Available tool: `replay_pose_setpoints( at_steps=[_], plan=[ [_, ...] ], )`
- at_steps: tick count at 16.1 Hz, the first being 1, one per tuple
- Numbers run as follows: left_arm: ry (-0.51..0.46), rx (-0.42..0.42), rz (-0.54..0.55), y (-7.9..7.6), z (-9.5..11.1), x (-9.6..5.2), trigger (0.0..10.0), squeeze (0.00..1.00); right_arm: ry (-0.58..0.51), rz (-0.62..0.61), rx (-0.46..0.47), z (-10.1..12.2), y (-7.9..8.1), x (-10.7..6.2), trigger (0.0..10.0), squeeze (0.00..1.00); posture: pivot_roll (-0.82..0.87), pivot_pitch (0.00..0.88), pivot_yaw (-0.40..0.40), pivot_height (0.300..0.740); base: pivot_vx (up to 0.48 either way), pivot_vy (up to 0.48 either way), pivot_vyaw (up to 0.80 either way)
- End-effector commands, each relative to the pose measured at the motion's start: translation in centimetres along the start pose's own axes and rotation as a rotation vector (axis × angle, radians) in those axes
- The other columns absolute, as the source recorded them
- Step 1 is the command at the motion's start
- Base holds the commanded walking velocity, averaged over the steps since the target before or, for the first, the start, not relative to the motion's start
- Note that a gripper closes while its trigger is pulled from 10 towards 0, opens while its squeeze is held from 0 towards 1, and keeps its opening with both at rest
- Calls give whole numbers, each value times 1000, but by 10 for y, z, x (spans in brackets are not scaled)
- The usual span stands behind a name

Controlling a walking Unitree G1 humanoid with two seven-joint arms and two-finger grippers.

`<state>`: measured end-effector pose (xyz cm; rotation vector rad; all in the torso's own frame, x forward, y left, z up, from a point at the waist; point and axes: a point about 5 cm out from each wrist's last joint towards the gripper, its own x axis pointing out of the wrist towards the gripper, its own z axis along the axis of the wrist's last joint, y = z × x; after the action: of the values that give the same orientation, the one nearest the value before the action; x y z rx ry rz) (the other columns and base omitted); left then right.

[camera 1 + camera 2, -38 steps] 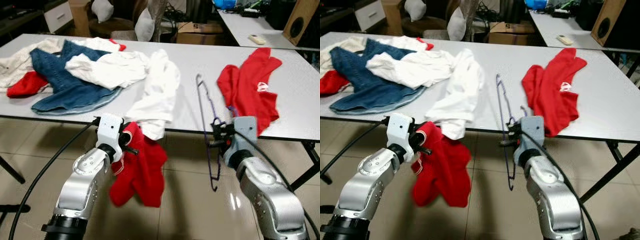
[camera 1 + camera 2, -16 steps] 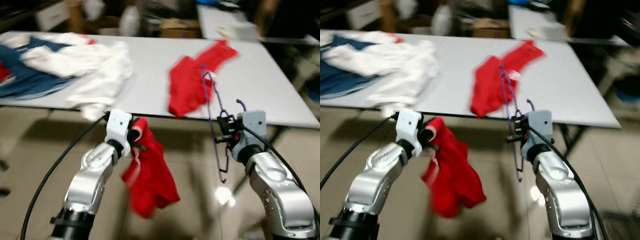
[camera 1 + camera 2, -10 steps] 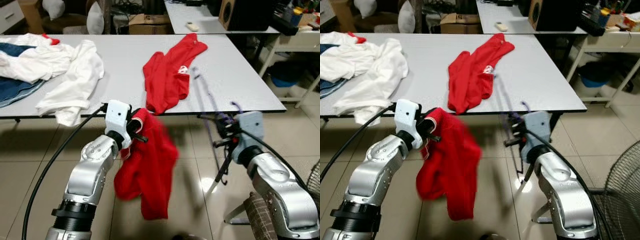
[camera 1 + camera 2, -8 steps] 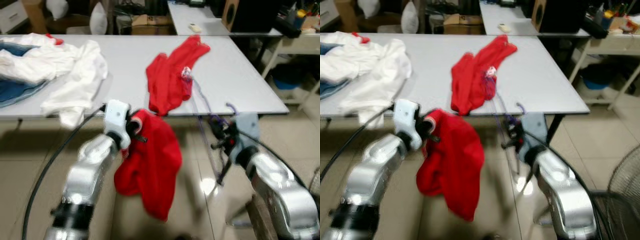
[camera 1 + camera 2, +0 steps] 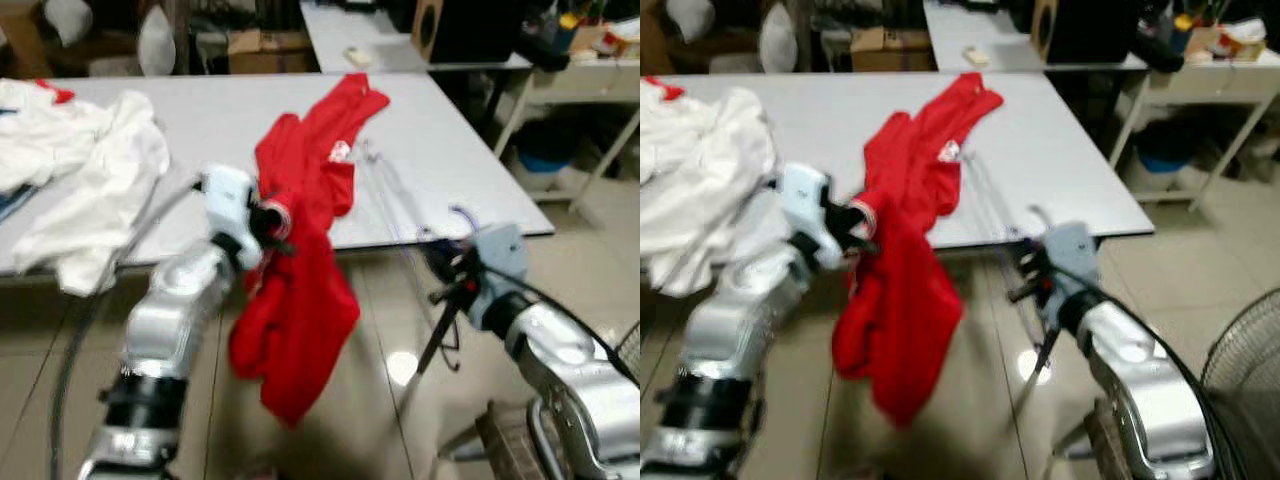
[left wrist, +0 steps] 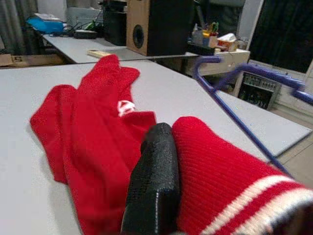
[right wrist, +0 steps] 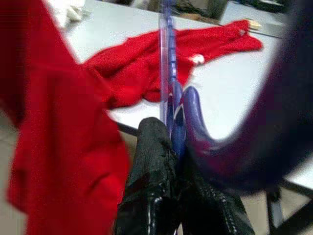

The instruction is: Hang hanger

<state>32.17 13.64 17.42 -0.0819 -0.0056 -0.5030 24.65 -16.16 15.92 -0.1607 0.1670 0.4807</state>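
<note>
Closest to the robot is the tiled floor [image 5: 400, 340], with a wire fan [image 5: 1240, 350] at the right edge. Above the floor, the left gripper [image 5: 268, 222] has its fingers [image 6: 154, 186] pinched tight on a red sweater [image 5: 295, 320]. The sweater hangs down in front of the surface [image 5: 200, 130] and is held by its hem, which has white stripes.

The right gripper [image 5: 440, 268] is out to the right, near the corner of the surface. Its fingers [image 7: 156, 181] are squeezed shut on a purple hanger [image 7: 168, 83], just under the hook. The thin frame of the hanger leans up and away, over the edge of the surface. It looks blurry in the head views.

On the surface lies a second red top [image 5: 320, 140], spread out long toward the far edge. It has a small white tag on it. The held sweater hangs just in front of it. To the left sits a pile of white clothes [image 5: 90, 170], with one piece drooping over the near edge.

Far back there is another table [image 5: 980, 40] with a dark speaker [image 5: 1080, 25] on it. A cardboard box [image 5: 260, 45] sits on the floor behind.
</note>
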Motion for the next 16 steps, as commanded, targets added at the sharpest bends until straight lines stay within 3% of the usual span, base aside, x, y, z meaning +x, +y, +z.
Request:
replay_pose_setpoints(
  at_steps=[1, 3, 6, 8, 10, 12, 16],
  plan=[
    [-66, -3, -56, -9, 17, 9, 10000, 0, -4, 19, -22, 4, -6, -8, 10000, 0, -135, 0, 12, 740, 296, 0, 0],
    [-104, 9, -81, -7, 35, 19, 10000, 0, 8, 156, -91, 12, -11, -29, 10000, 0, -139, 0, 16, 740, 298, 0, 0],
    [-97, 92, -4, 17, 65, 46, 10000, 0, 90, 399, -155, 28, -23, -76, 10000, 0, -145, 0, 20, 740, 308, 0, 0],
    [-102, 120, 27, 24, 77, 53, 10000, 0, 115, 460, -168, 30, -25, -87, 10000, 0, -151, 0, 24, 740, 313, 0, 0],
    [-162, 125, 15, 26, 102, 60, 10000, 0, 152, 503, -183, 34, -28, -96, 10000, 0, -156, 0, 27, 740, 313, 0, 0],
    [-221, 118, -10, 25, 122, 66, 10000, 0, 158, 529, -197, 36, -26, -94, 10000, 0, -155, 0, 27, 740, 338, 0, 0],
    [-315, 105, -61, 15, 148, 68, 10000, 0, 82, 429, -224, 36, -25, -62, 10000, 0, -151, 0, 26, 740, 382, 0, 0]
  ],
)
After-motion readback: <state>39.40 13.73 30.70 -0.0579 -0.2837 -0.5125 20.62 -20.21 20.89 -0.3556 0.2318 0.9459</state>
